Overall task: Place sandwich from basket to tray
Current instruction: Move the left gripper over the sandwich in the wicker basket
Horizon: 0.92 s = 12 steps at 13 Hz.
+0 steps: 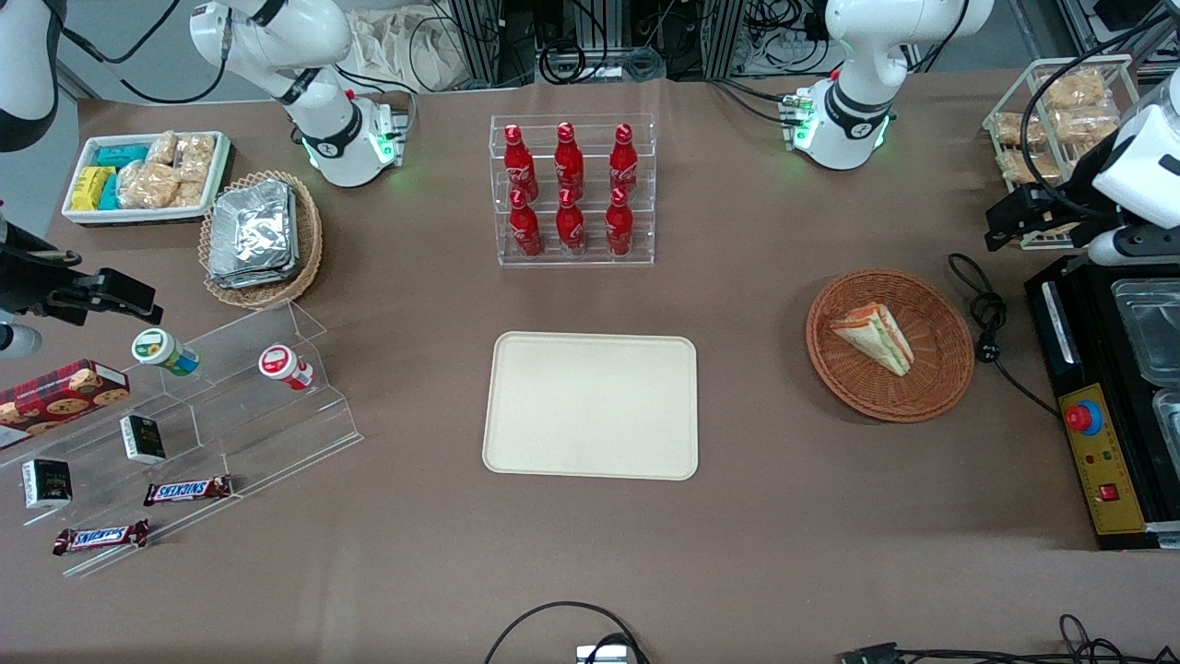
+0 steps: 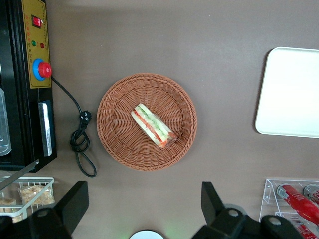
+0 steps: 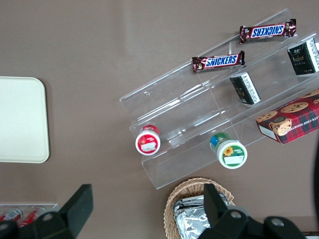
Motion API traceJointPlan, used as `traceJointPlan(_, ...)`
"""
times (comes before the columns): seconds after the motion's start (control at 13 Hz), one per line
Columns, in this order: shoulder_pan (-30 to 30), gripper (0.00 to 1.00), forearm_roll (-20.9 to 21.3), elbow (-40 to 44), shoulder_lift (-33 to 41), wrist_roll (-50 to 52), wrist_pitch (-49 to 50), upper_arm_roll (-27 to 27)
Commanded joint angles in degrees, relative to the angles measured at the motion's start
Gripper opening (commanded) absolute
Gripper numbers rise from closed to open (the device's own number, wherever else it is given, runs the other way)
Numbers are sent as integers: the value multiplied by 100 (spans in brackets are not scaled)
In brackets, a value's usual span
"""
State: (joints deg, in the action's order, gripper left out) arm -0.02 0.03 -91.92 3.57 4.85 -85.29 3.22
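Waiting in the basket (image 1: 940, 369), the sandwich (image 1: 874, 337) is untouched; the tray (image 1: 590, 406) lies bare. The gripper (image 2: 142, 209) hovers high above, fingers spread apart, so everything remains.

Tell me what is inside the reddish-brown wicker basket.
Only the sandwich lies in the basket, cut edge showing. The weave directly beneath it is covered. The open pincer hovers high above the basket; the tray holds nothing.

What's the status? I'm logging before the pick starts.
Gripper open, hovering high over the table beside the basket. Sandwich lying in basket, untouched. Tray bare. Nothing blocking.
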Motion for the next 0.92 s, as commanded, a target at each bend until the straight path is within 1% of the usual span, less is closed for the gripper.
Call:
traceJointPlan(0.0, 28, 100, -82, 122, -58, -1, 100, -5)
traceJointPlan(0.31, 28, 100, -82, 122, -111, -194, 136, -5)
traceJointPlan(0.46, -7, 100, -39, 52, -190, -81, 162, 12)
traceJointPlan(0.69, 11, 100, -30, -212, -129, 322, -83, 3)
traceJointPlan(0.85, 28, 100, -30, -589, -41, 665, -425, -5)
